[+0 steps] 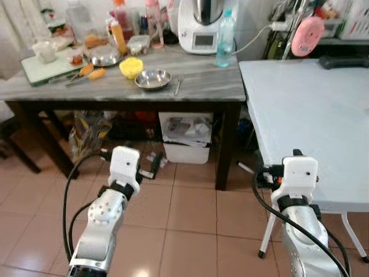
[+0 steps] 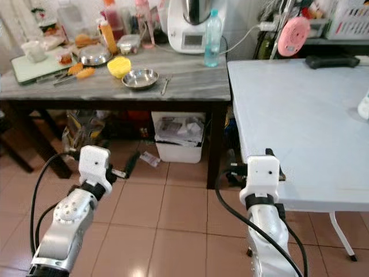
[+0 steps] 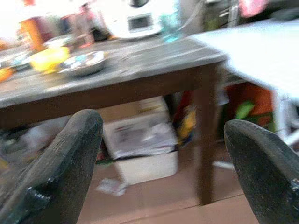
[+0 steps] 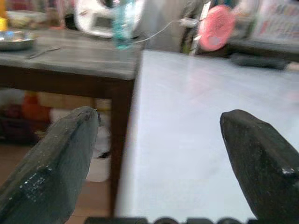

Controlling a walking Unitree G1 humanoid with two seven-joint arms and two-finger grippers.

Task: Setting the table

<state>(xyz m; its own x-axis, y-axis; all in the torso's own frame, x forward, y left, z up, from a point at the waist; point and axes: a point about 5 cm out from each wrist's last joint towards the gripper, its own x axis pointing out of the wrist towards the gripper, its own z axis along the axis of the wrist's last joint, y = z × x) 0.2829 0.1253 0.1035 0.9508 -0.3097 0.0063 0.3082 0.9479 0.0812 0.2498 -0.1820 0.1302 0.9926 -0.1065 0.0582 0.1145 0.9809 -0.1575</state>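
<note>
A steel bowl (image 1: 153, 79) sits on the grey marble table (image 1: 202, 86), with a fork (image 1: 178, 85) just to its right and a yellow bowl (image 1: 131, 67) behind it. The white folding table (image 1: 305, 109) stands to the right with a mostly bare top. My left gripper (image 3: 161, 122) is open and empty, held a little above table height over the tiled floor and facing the marble table's front edge. My right gripper (image 4: 159, 113) is also open and empty, level with the near corner of the white table. Both arms reach forward, their white wrist housings (image 1: 124, 164) showing in the head views.
The back of the marble table holds a white kitchen appliance (image 1: 199, 26), a water bottle (image 1: 225, 39), other bottles, a tray (image 1: 46, 66) with a cup, and carrots (image 1: 92, 72). A white bin (image 1: 185, 138) and clutter lie underneath. A dark object (image 1: 343, 62) lies on the white table's far edge.
</note>
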